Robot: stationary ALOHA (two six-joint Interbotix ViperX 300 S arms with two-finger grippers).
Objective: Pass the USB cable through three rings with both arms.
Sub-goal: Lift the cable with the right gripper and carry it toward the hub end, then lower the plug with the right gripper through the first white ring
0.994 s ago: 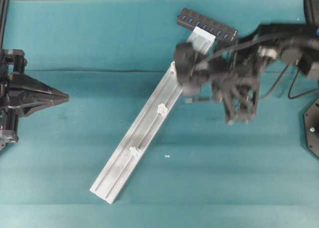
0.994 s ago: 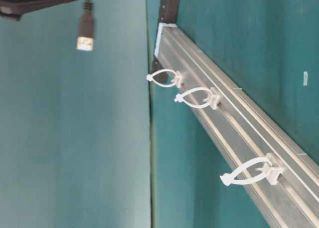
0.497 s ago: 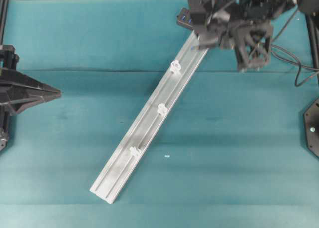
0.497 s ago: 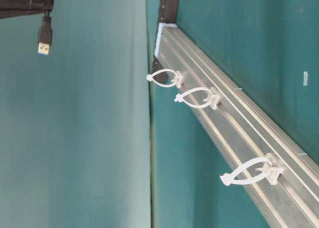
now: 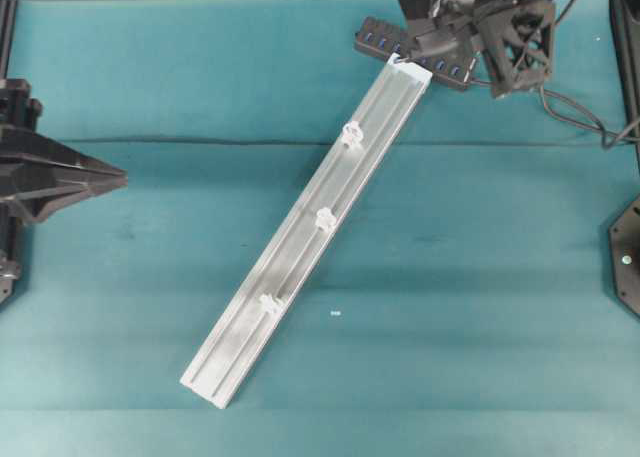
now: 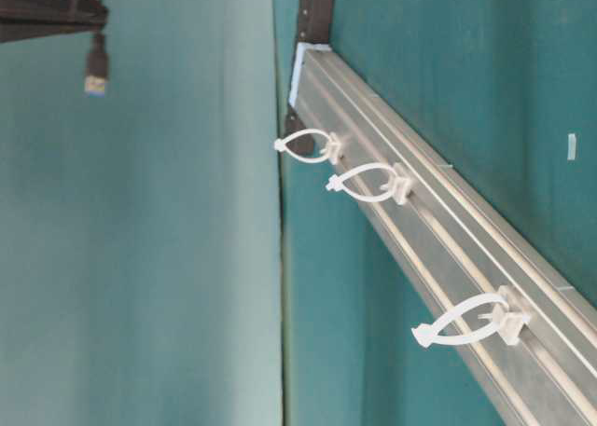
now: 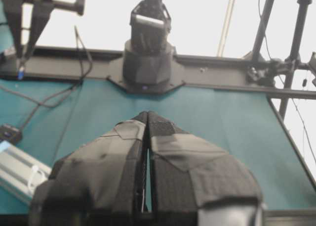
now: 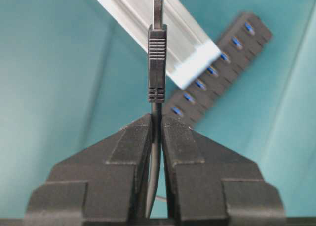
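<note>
right gripper [image 8: 156,124], lower centre: clamped on usb cable [image 8: 157,63], plug up. left gripper [image 7: 147,118], lower centre: jaws together, empty.

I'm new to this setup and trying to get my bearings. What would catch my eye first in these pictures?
The long silver rail lies diagonally across the teal table, with three small white rings spaced along it and none threaded yet. At its far end, over the black hub with blue sockets, the right gripper pinches the USB cable, plug jutting beyond its fingers. The left gripper sits shut and empty at the left edge.
</note>
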